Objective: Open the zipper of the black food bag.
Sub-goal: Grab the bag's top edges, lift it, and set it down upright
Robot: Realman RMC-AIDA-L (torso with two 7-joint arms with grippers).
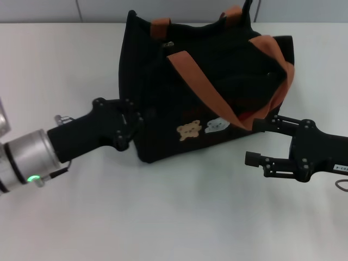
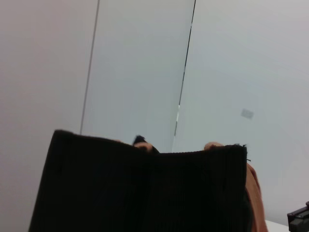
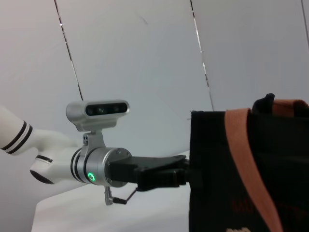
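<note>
The black food bag (image 1: 206, 87) stands upright in the middle of the white table, its orange-brown handles (image 1: 198, 81) draped over its top and the bear patches (image 1: 189, 130) on the near side. The zipper line does not stand out from the black fabric; a small grey tab (image 1: 169, 45) shows by the far handle. My left gripper (image 1: 136, 124) grips the bag's left end, low down; the right wrist view shows the left gripper (image 3: 181, 171) meeting that same end. My right gripper (image 1: 255, 142) is open, just off the bag's right front corner, holding nothing.
The white table (image 1: 179, 217) spreads around the bag, with a pale wall behind it. In the left wrist view the bag's end (image 2: 145, 193) fills the lower part, and the right gripper (image 2: 299, 217) shows at a corner.
</note>
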